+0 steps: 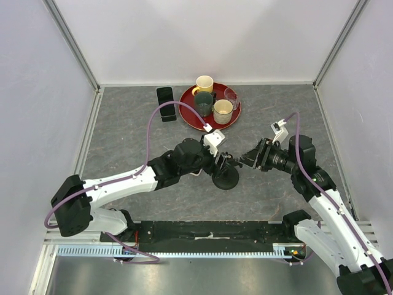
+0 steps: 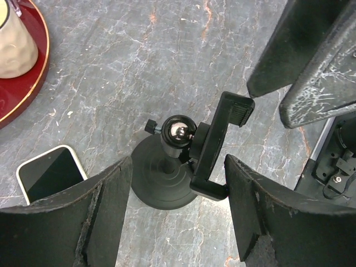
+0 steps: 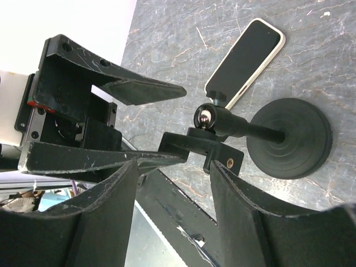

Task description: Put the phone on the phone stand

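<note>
Grey marbled tabletop (image 1: 123,135) between white walls fills the overhead view. The left gripper (image 1: 220,161) and right gripper (image 1: 244,161) face each other closely, just above the phone stand (image 1: 227,179), which stands upright near the middle of the table. The left arm (image 1: 123,184) reaches in low from the left with its elbow bent. The right arm (image 1: 319,184) folds in from the right. At the back, a red tray (image 1: 236,114) carries a yellow mug (image 1: 204,83), a dark green mug (image 1: 204,101), a tan mug (image 1: 223,112) and a clear glass (image 1: 231,95). A black slab (image 1: 165,103) lies flat just left of the tray.

From the left wrist, the left gripper's jaws stand apart, straddling the stand's disc base (image 2: 158,186). The clamp-style holder (image 2: 217,142) tilts off the ball joint (image 2: 178,130), its lower end just beside one finger; whether they touch I cannot tell. The phone (image 2: 50,178) lies flat, screen up, on the table near the base, partly behind the other finger.

From the right wrist, the right gripper's jaws are apart as well, with the holder at their tips; contact cannot be told. The phone lies on the table beyond the stand, in neither gripper.
</note>
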Controlling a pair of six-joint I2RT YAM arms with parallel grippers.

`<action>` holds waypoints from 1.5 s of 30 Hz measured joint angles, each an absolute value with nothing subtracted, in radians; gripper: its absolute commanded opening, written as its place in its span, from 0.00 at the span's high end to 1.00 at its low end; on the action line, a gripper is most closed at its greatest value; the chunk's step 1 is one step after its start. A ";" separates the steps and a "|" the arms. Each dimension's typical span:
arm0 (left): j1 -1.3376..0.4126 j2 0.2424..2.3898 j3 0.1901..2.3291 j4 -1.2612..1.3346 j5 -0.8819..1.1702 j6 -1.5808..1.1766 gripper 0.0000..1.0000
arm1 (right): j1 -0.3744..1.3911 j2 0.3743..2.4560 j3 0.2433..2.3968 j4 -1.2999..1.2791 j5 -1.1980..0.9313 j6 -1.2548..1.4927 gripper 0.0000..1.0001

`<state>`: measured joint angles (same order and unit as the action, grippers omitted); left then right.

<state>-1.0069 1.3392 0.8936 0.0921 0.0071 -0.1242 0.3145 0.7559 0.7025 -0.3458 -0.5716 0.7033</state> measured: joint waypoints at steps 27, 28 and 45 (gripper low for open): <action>-0.960 1.095 0.863 0.042 0.039 -0.092 0.00 | 0.315 0.746 0.585 -0.393 -0.586 0.722 0.36; -0.945 1.098 0.863 0.035 0.021 -0.097 0.00 | 0.315 0.745 0.582 -0.392 -0.585 0.723 0.34; -0.713 1.770 1.300 -0.427 -0.053 -0.147 0.00 | 0.316 0.661 0.826 -0.630 -0.461 0.568 0.16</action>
<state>-0.7128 1.7702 1.3003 -0.4267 -0.0532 -0.1474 0.3164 0.6605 0.8257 -0.6304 -0.4610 0.5678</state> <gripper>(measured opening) 0.994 0.830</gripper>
